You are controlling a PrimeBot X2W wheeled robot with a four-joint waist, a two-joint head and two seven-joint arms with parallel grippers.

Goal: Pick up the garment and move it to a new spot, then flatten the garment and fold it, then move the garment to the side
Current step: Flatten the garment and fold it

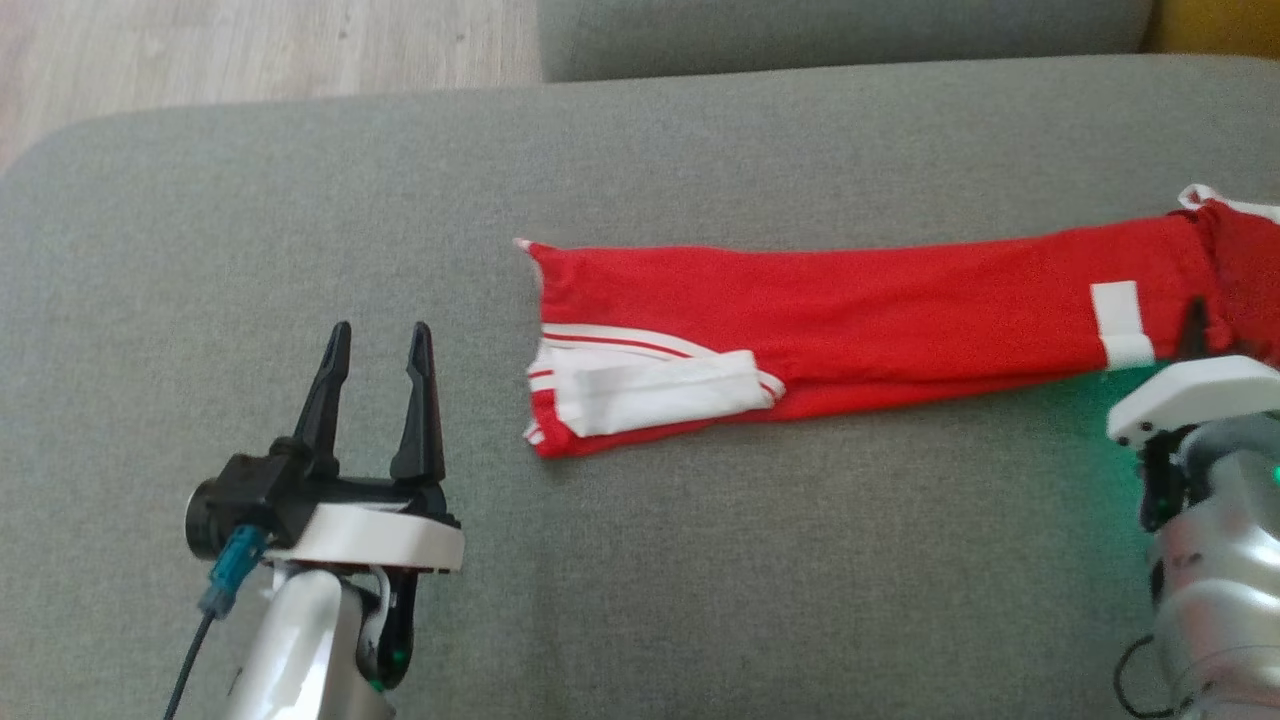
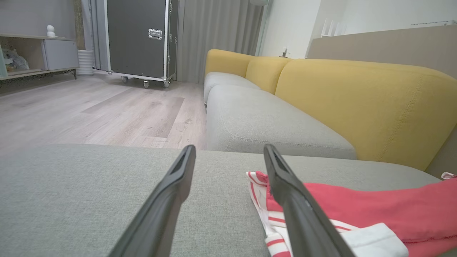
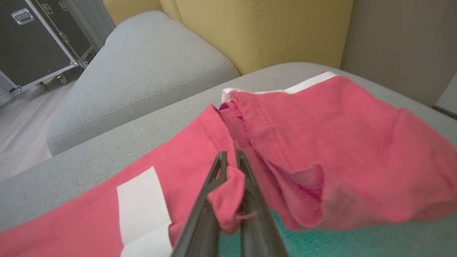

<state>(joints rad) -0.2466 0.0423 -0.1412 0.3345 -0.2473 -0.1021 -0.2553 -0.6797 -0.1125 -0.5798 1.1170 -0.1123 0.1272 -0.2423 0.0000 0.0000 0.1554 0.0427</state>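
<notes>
The left gripper (image 1: 380, 330) hovers over the grey cushion (image 1: 700, 560) with its 2 fingers spread and empty. The red garment (image 1: 850, 310) lies stretched out just right of its tips. The right gripper (image 3: 230, 154) is clamped on a fold at the garment's bunched end, farthest from the left gripper.

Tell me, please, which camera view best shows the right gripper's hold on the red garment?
The right wrist view: the right gripper has its jaws shut on a fold of the red garment. The head view shows a dark fingertip at the cloth's edge; the left wrist view, the garment's striped end.
</notes>
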